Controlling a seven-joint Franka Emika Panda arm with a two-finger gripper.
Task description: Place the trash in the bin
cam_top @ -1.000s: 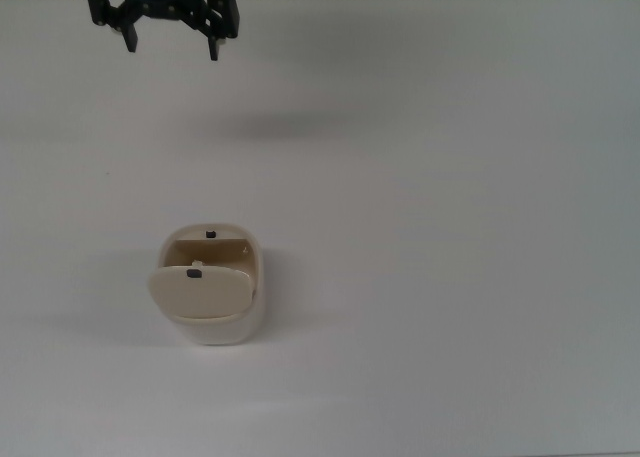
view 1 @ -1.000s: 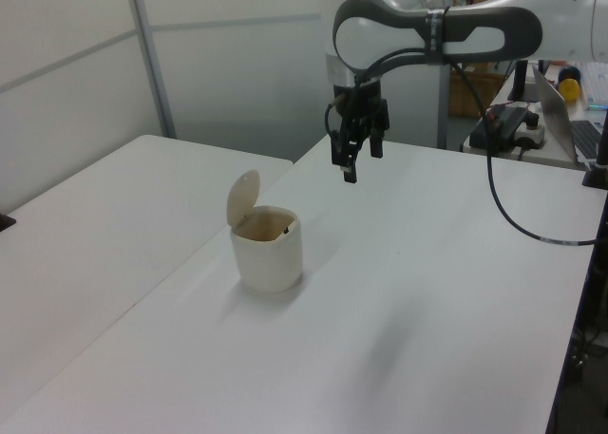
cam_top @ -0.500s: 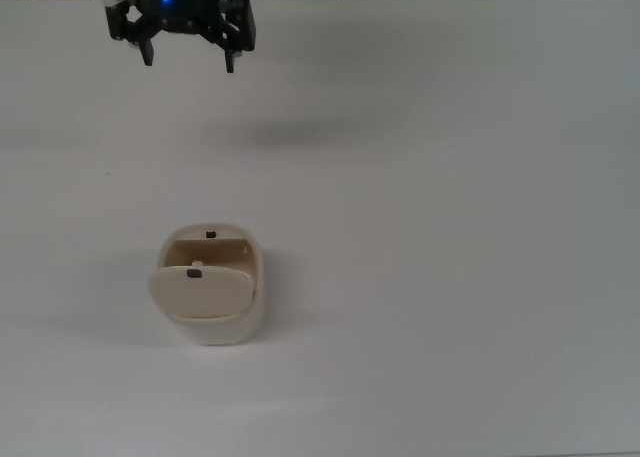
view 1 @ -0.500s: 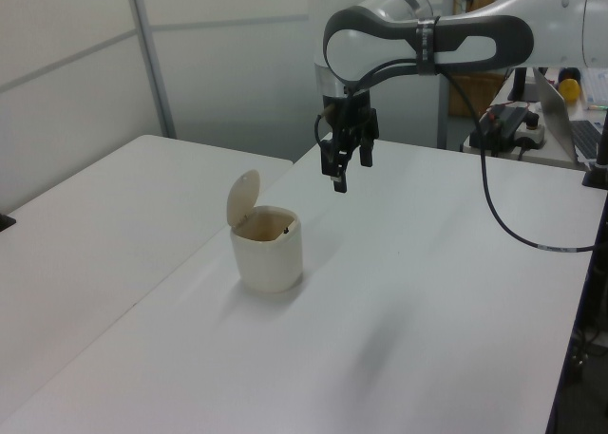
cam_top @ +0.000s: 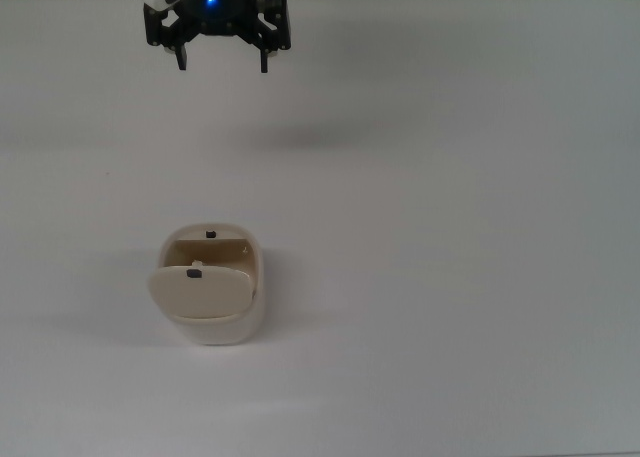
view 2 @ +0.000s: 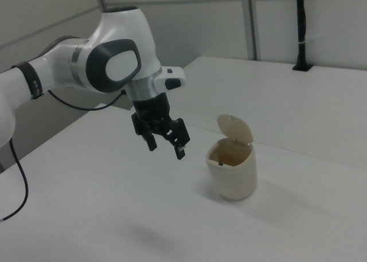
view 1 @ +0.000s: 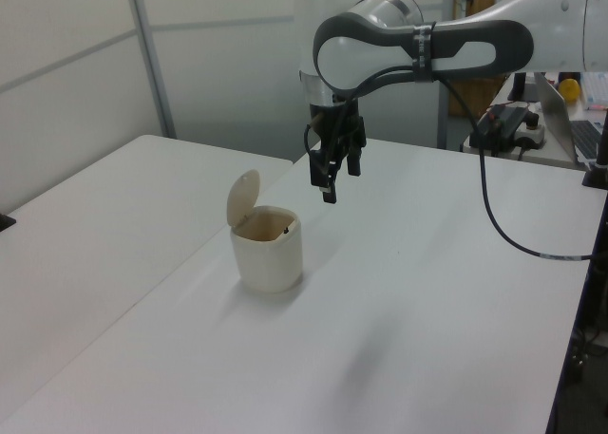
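- The end effector (cam_top: 221, 59) hangs empty, fingers apart, above the worktop (cam_top: 450, 227) by its far edge.
- The bin (cam_top: 212, 287), flap up, stands well apart, toward the near edge.
- No trash shows.

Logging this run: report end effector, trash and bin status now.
End effector open, empty, hanging above the table, clear of the bin. Bin lid up. No trash visible. Nothing in the way.

Cream bin (view 1: 267, 253) standing on white counter (view 1: 418, 301), flap lid tipped up, black tool (view 1: 330, 179) hanging in air just beyond, fingers parted, holding nothing
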